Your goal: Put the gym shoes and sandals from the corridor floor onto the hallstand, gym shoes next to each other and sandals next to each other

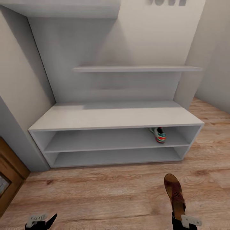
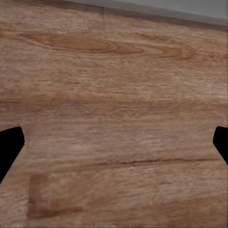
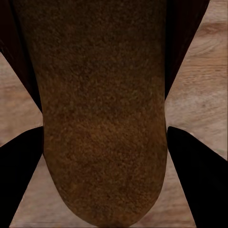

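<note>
One gym shoe (image 1: 158,134), white with green and orange-red trim, lies at the right end of the upper shelf row of the pale grey hallstand (image 1: 115,116). My right gripper (image 1: 179,218) is shut on a brown sandal (image 1: 174,191), held over the corridor floor (image 1: 95,198) in front of the rack's right half. In the right wrist view the sandal (image 3: 104,95) sits between the dark fingers (image 3: 194,180). My left gripper (image 1: 41,220) hangs open at the lower left, its jaws wide apart over bare planks (image 2: 114,71) with nothing between them.
A floating shelf (image 1: 137,68) runs across the wall above the bench top. A brown wooden panel (image 1: 9,179) stands at the left edge, beside a grey wall corner. Open wood flooring stretches in front of the rack and past its right end.
</note>
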You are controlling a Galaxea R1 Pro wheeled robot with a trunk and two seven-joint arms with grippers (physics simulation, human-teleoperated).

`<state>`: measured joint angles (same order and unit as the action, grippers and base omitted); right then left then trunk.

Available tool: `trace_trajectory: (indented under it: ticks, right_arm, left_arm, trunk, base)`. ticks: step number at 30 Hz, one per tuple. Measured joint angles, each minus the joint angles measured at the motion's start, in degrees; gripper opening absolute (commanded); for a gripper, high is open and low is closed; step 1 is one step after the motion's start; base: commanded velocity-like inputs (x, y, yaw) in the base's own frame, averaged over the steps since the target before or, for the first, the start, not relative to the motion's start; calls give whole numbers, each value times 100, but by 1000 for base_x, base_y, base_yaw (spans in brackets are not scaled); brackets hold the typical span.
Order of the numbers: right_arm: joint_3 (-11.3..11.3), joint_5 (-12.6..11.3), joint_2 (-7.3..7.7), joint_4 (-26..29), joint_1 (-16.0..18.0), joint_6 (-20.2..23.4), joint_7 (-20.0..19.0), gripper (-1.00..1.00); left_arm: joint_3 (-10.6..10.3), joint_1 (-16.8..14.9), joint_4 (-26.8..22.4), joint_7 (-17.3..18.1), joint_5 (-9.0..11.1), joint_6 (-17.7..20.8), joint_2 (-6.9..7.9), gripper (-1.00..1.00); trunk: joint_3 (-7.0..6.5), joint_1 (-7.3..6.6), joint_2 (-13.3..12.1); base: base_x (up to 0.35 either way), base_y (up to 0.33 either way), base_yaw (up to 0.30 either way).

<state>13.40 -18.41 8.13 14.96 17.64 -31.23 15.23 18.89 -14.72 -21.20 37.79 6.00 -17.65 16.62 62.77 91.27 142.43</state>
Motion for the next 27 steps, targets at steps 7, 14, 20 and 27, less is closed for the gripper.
trace_trajectory:
  ticks: [7, 14, 20, 27]
  right_arm:
    - [0, -1, 15, -13, 2, 0, 0, -100]
    - [1, -7, 10, -35, 0, 1, 1, -100]
    - [0, -12, -14, -31, 2, 0, 14, -100]
    - [7, 12, -23, -27, 0, 5, 7, -100]
  left_arm:
    - [0, 0, 0, 0, 0, 0, 0, 100]
    - [0, 0, 0, -7, -4, 0, -6, 100]
    - [0, 0, 7, -24, -7, 0, -8, 100]
    - [-3, -1, 16, -40, -12, -88, -28, 100]
  trunk:
    - [0, 0, 0]
    - [0, -2, 0]
    - [0, -2, 0]
    - [0, -2, 0]
  base:
    - [-213, 255, 0]
    - [-89, 284, 0]
    - [-5, 294, 0]
    - [0, 32, 0]
